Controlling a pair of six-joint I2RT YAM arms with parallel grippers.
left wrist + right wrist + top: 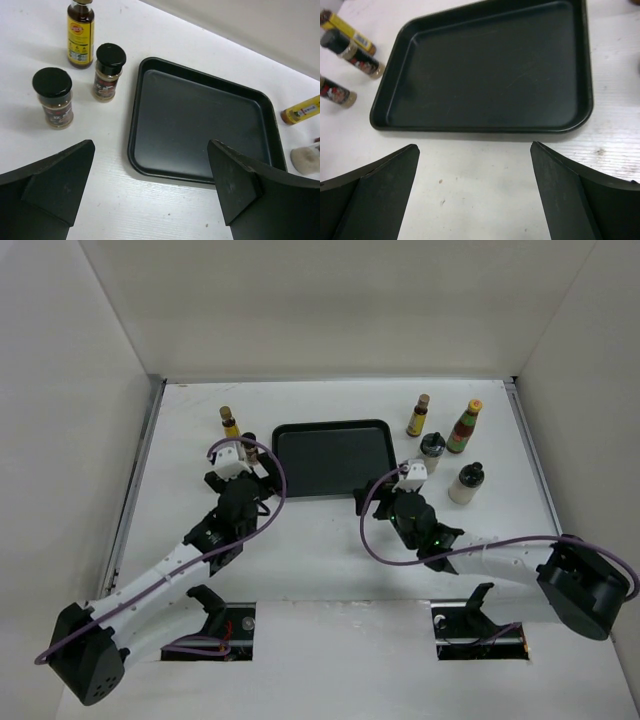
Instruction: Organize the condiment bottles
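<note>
On the table (330, 540) around the black tray (330, 458), the condiment bottles stand untouched.
Left gripper (151, 145) at 8 o'clock and right gripper (474, 146) at 4 o'clock both gape wide, holding nothing. A slim brown bottle (230, 422) and two black-capped jars (52, 97) sit at 10 o'clock. A second brown bottle (418, 416), the red bottle (464, 427) and two whitish bottles (467, 483) sit around 3 o'clock.

The tray (330, 460) lies in the middle of the tabletop (330, 560). Left of it stand three bottles close together: the back-left bottle (80, 32) is farthest back, the middle-left bottle (109, 72) is just in front of it and nearest the tray, and the front-left bottle (53, 97) is at the front. Right of the tray stand four more: the back-right bottle (418, 415) and the corner bottle (465, 426) are side by side at the back, the inner bottle (432, 450) is in front of them, and the front-right bottle (467, 483) is at the very front.
</note>
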